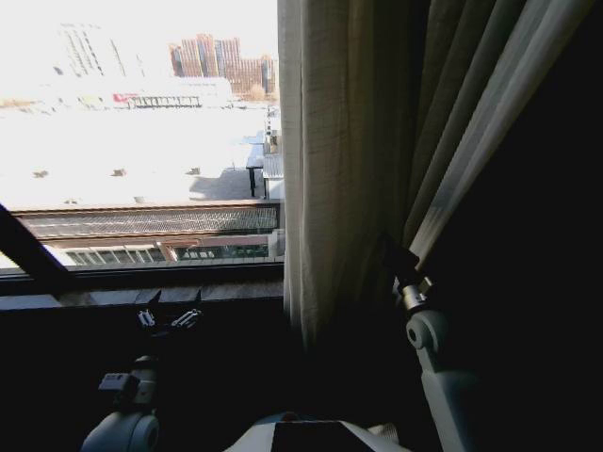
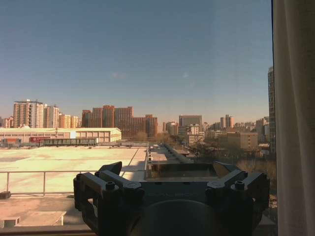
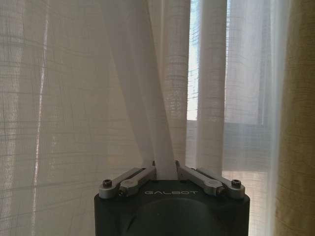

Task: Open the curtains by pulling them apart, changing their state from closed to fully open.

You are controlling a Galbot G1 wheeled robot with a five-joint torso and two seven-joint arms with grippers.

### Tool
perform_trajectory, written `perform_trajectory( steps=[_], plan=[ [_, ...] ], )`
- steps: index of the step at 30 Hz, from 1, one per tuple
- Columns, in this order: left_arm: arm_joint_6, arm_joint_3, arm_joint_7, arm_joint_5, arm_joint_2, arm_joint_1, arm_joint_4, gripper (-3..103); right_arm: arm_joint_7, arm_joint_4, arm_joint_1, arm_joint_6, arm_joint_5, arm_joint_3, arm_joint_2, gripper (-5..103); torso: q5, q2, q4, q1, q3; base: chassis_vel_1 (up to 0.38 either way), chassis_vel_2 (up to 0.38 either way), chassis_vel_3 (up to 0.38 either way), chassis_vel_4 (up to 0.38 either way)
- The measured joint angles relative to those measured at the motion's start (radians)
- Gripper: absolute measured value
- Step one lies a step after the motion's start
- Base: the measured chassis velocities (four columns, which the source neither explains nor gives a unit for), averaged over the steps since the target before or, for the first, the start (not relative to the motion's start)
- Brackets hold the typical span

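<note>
The curtains [image 1: 349, 160] hang in the right half of the head view, bunched in folds. The window [image 1: 141, 122] on the left is bare, showing roofs and tall buildings [image 2: 118, 120] under a blue sky. The right gripper [image 3: 165, 169] has its fingers clamped on a curtain fold. The left gripper [image 1: 170, 320] sits low by the dark sill [image 1: 141, 294], fingers apart.

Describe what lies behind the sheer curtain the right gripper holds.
Through the curtain pinched by the right gripper, only bright daylight and a faint window frame bar show. The view outside is veiled by the fabric.
</note>
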Motion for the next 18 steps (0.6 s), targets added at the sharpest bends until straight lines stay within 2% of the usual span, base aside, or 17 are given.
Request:
perform_trajectory(
  steps=[3, 9, 18],
  plan=[
    [-0.002, 0.000, 0.000, 0.000, 0.001, -0.001, 0.000, 100, 0.000, -0.071, 0.012, 0.002, 0.013, 0.059, -0.027, 0, 0.0004, 0.000, -0.0002, 0.000, 0.000, 0.000, 0.000, 0.000, 0.000],
    [-0.002, 0.002, 0.000, 0.000, 0.001, -0.004, 0.001, 100, 0.004, -0.144, 0.021, 0.028, 0.016, 0.082, -0.042, 0, 0.0003, 0.000, -0.0003, 0.000, 0.000, 0.000, 0.000, 0.000, 0.000],
    [-0.010, -0.003, 0.000, -0.005, 0.001, 0.001, -0.006, 100, 0.057, -0.295, 0.099, 0.066, -0.042, 0.120, -0.052, 0, 0.0003, 0.000, -0.0002, 0.000, 0.000, 0.000, 0.000, 0.000, 0.000]
  ],
)
